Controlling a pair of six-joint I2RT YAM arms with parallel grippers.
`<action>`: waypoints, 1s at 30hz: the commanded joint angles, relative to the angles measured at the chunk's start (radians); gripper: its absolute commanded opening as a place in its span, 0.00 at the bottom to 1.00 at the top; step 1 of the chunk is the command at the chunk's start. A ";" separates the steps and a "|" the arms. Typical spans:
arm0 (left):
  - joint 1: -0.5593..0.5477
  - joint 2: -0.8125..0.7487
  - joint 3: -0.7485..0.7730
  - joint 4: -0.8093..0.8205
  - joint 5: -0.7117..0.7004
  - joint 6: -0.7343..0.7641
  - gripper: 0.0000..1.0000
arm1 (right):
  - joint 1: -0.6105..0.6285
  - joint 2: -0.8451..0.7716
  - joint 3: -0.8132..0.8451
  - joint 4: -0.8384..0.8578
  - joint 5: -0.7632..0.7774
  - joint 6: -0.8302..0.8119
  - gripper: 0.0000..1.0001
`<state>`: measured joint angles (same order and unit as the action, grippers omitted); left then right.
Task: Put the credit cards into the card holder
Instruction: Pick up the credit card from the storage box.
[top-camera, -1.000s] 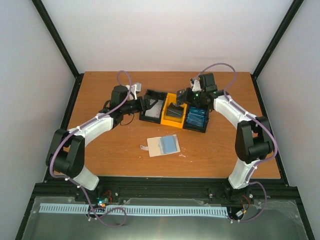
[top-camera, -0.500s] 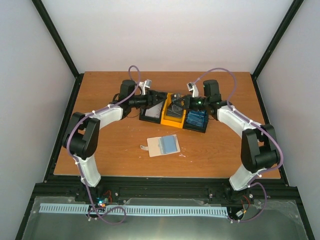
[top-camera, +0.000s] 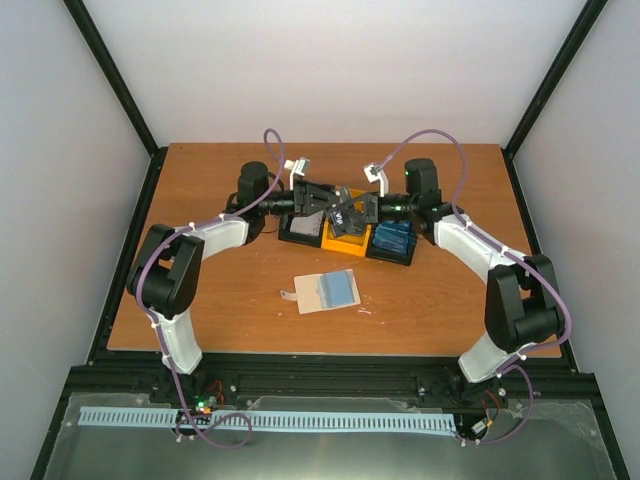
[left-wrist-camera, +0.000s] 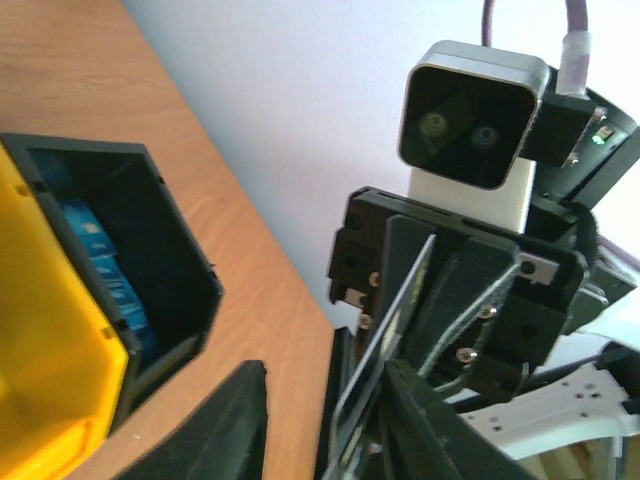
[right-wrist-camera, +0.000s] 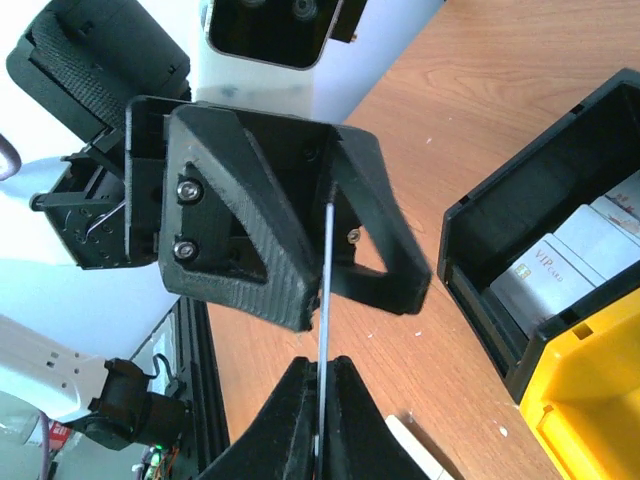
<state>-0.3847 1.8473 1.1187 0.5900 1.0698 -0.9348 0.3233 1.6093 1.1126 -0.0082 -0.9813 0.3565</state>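
- A brown wooden counter (top-camera: 200, 190) is walled in white.
- A dark credit card (right-wrist-camera: 324, 270), seen edge-on, is clamped in the right claw (right-wrist-camera: 320, 425) above the yellow compartment of the tray (top-camera: 345, 243).
- It is straddled by the left claw (left-wrist-camera: 330, 430), whose fingers are apart.
- The cream card holder (top-camera: 308, 296) is laid open near the tray, with a blue card (top-camera: 339, 288) on it.
- A second ago the claws were apart; now they are met tip to tip.

"VIP" printed on grey-white credit card (right-wrist-camera: 548, 283)
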 joint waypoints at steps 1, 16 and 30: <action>-0.014 -0.034 -0.016 0.120 0.063 -0.025 0.23 | 0.010 -0.021 0.003 0.015 -0.022 -0.032 0.03; -0.012 -0.032 0.011 -0.009 -0.021 0.033 0.46 | -0.031 -0.028 -0.014 0.078 0.117 0.154 0.03; -0.036 0.001 -0.010 0.091 0.026 -0.083 0.37 | -0.041 -0.004 -0.049 0.311 0.102 0.523 0.03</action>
<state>-0.4026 1.8423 1.0927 0.6418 1.0760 -1.0012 0.2848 1.6089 1.0565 0.2291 -0.8631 0.7933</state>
